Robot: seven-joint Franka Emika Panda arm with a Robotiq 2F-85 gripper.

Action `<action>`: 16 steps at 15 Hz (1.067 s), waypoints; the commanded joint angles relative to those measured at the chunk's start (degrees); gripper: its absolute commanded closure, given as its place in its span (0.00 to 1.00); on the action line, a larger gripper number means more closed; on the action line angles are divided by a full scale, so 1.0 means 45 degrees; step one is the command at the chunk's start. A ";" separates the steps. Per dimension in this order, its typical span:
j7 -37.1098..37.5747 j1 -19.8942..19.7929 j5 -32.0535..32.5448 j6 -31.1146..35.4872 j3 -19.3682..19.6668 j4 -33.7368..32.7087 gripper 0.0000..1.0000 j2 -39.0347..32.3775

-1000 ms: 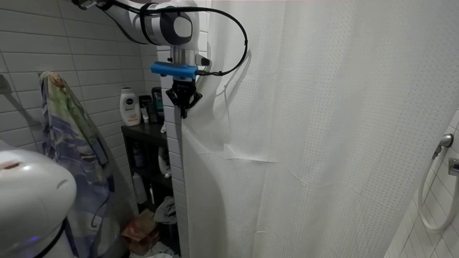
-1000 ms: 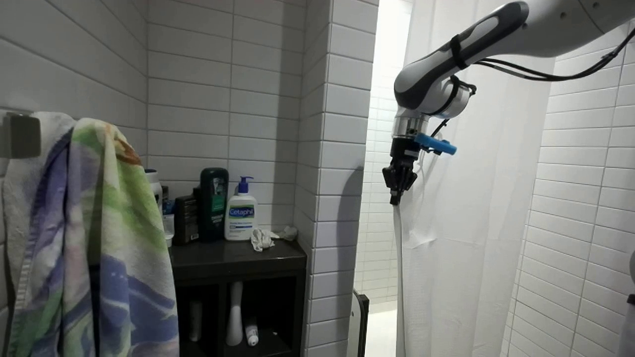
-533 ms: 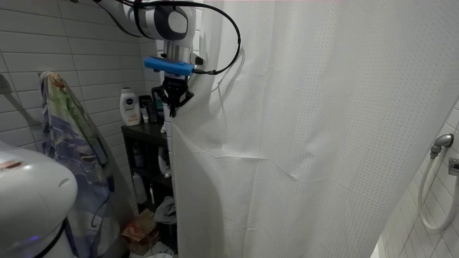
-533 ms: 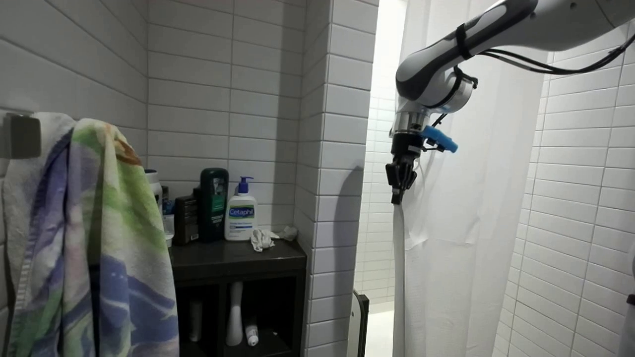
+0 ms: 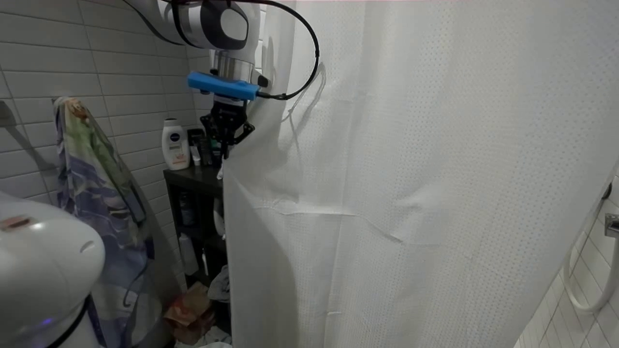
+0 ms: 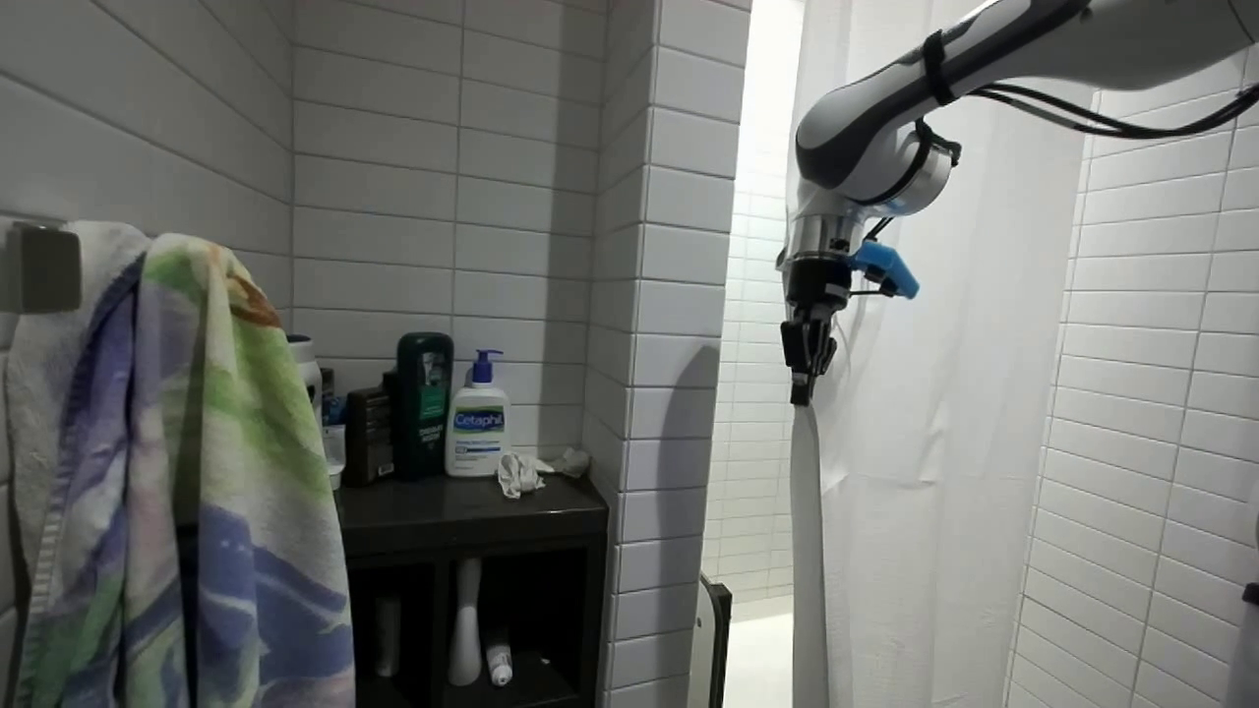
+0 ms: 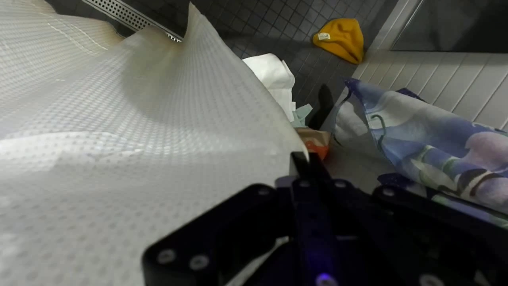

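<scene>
Shower curtain (image 5: 387, 169), 1, white, dimpled: spans the centre and right of the frame in an exterior view and the left of the wrist view. My gripper (image 7: 304, 157), 1, black: clenched on the curtain's free edge, just right of centre in the wrist view. Cetaphil pump bottle (image 6: 479, 433), 1: upright on a dark shelf unit (image 6: 423, 511), left of centre in an exterior view, beside 1 dark green bottle (image 6: 424, 408). Patterned towel (image 6: 261, 472), 1: hanging at the left of that frame. Yellow beanie (image 7: 342, 39), 1: on the dark tiled floor (image 7: 270, 20), upper right of the wrist view.
</scene>
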State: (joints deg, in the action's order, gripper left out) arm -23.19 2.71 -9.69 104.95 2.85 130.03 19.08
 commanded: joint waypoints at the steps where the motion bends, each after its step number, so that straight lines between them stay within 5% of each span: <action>1: -0.0213 0.0062 0.0050 -0.0263 0.0092 0.0352 0.71 0.0236; 9: -0.0040 -0.0310 0.0345 -0.0057 0.0435 0.0516 0.20 0.0075; 12: 0.0592 -0.0896 0.0988 0.1223 0.0684 0.0745 0.02 0.0245; 16: 0.1561 -0.1873 0.2074 0.3522 0.1173 0.1015 0.00 0.0265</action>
State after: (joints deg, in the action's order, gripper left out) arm -19.54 -3.22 -3.50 114.94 6.94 133.17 19.30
